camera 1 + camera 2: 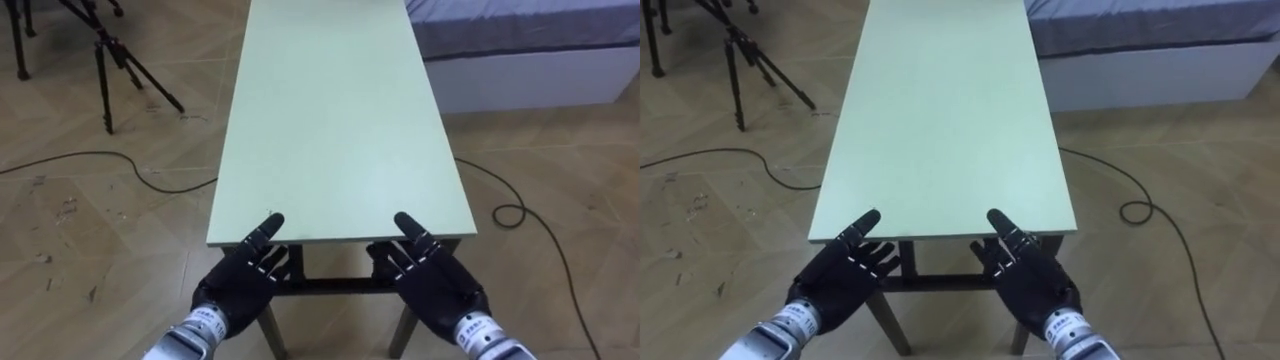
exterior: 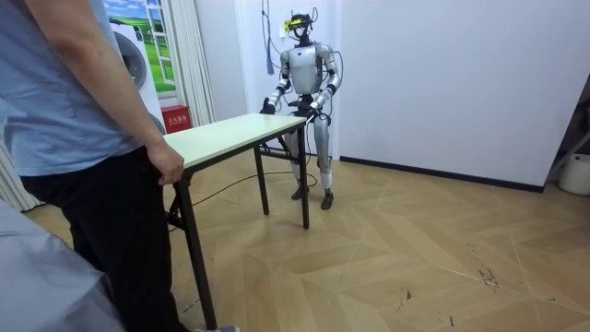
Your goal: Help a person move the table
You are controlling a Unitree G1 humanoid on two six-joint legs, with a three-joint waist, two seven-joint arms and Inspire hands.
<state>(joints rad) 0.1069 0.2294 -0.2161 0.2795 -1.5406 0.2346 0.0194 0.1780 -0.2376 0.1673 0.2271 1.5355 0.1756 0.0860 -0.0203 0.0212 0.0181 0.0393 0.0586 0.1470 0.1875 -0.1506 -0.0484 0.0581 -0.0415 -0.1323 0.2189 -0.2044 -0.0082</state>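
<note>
Left eye view: table [image 1: 340, 120] edge at fingers [image 1: 264, 262].

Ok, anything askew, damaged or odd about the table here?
Nothing stands out: the table sits level and intact, the left hand and right hand are at its near edge, a person's hand holds the far end.

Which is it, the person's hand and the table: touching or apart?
Touching. The room view shows the person's hand curled over the end edge of the table, with no gap between them.
</note>
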